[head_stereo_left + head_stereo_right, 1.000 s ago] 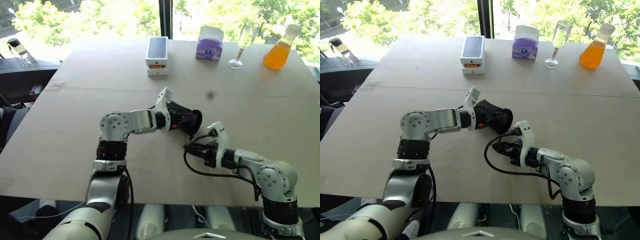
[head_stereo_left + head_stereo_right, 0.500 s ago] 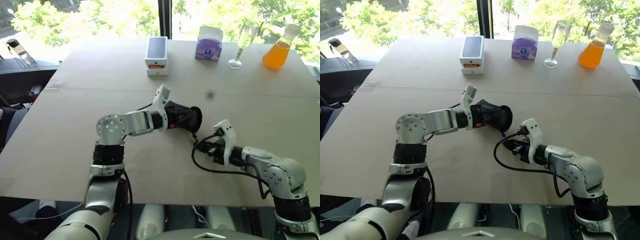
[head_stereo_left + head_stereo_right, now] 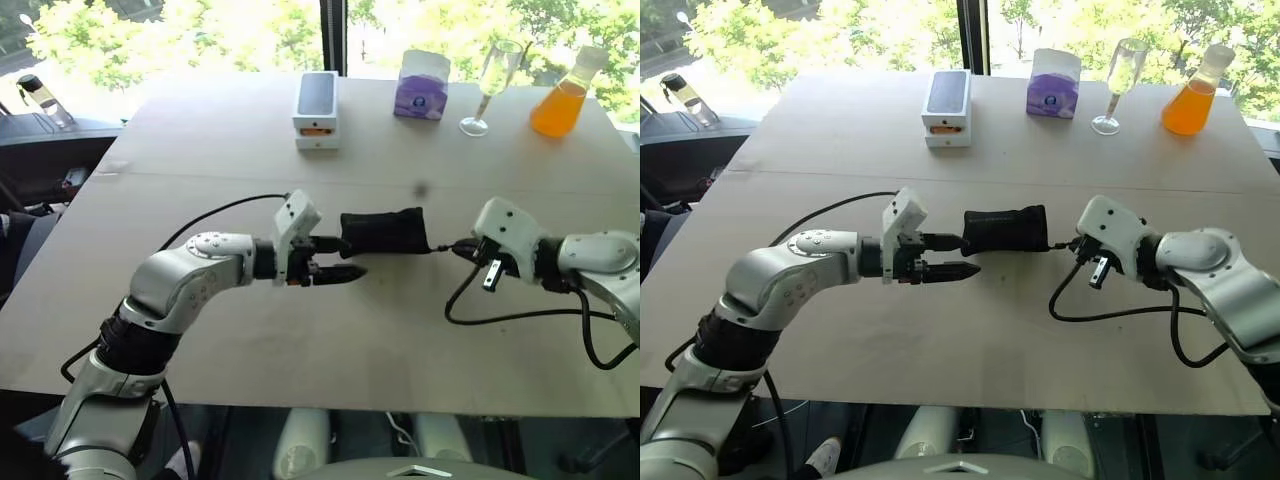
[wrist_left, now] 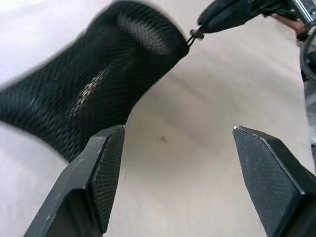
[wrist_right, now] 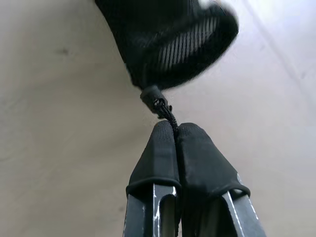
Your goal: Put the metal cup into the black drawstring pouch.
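Table: a broad, pale, matte board (image 3: 200,330) filled the frame from the lower edge to the windows, with a seam line running across it above centre.
Left gripper (image 4: 173,182): at centre-left, its black textured jaws stood wide apart with nothing between them, just beside the pouch.
Black drawstring pouch (image 3: 382,231): a soft, mesh-weave fabric roll, lying lengthwise at centre frame; its mouth was not gathered shut.
Metal cup: not visible; whether it was inside the pouch could not be told.
Right gripper (image 5: 177,136): at centre-right, its rounded pads were pinched on the pouch's cord (image 5: 167,112) by the toggle.
Far edge: white box (image 3: 315,108), purple tissue box (image 3: 420,86), clear glass (image 3: 489,85), flask of orange liquid (image 3: 564,95); no writing could be read.
Room: sunlit green foliage (image 3: 150,35) beyond the windows.
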Tool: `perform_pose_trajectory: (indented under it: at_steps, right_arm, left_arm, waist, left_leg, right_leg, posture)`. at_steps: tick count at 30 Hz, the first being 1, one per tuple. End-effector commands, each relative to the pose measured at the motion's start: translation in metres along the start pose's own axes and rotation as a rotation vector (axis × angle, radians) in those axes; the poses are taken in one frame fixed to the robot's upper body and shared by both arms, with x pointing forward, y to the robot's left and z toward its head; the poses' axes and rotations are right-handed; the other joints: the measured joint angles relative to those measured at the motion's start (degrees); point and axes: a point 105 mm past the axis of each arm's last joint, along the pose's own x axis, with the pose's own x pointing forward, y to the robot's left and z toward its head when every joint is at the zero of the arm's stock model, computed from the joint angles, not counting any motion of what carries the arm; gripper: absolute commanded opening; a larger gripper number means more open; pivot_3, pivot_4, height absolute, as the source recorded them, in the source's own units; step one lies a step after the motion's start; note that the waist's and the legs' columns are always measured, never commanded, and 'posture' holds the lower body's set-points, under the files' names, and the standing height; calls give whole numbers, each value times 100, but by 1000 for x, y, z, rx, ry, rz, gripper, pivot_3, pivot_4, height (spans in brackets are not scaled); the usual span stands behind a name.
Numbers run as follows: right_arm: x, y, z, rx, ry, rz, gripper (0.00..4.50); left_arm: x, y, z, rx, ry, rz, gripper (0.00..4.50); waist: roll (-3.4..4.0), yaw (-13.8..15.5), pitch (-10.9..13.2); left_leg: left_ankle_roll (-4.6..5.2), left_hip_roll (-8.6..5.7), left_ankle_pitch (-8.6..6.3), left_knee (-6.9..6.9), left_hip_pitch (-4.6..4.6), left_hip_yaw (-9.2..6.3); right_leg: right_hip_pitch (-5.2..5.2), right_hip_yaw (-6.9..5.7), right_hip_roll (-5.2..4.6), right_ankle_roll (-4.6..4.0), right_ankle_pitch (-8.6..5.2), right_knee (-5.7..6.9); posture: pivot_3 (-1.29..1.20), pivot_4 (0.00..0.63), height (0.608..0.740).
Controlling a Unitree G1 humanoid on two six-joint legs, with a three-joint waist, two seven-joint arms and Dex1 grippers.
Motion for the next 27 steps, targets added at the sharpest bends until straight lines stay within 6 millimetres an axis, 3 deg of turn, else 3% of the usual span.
perform_pose_trajectory:
  at_steps: [1,4,7,17,27]
  right_arm:
    - [-17,-24,30,-133,-60,-62,0]
    - [-20,-25,46,-171,-88,-48,0]
    - [-20,-19,51,-185,-101,-24,0]
    - [-17,-12,51,-206,-96,-8,0]
    - [-15,-7,54,-203,-104,-1,0]
  left_arm:
    - [16,3,34,124,-108,14,3607]
    - [30,4,59,130,-197,28,3607]
    - [39,-1,69,161,-221,0,3607]
    - [68,-3,64,372,-157,-62,3607]
    - [82,-7,70,371,-191,-140,3607]
  waist:
    - [-2,7,1]
    - [-7,-7,4]
    - [-8,-28,5]
    - [-8,-23,5]
    - [-8,-35,5]
  left_leg:
    - [2,-1,-1,2,-1,1]
    - [8,-1,-4,2,-1,3]
    - [10,0,-5,-1,-2,3]
    - [10,-1,-5,8,1,7]
    - [11,0,-6,9,1,8]
  right_leg:
    - [0,1,-1,1,0,-1]
    - [1,2,0,2,1,-2]
    - [1,1,1,5,-1,-2]
    - [2,2,0,7,-1,4]
    - [1,3,0,7,-1,5]
  posture:
    - [0,150,737]
    - [0,150,737]
    - [0,150,737]
    - [0,150,737]
    - [0,150,737]
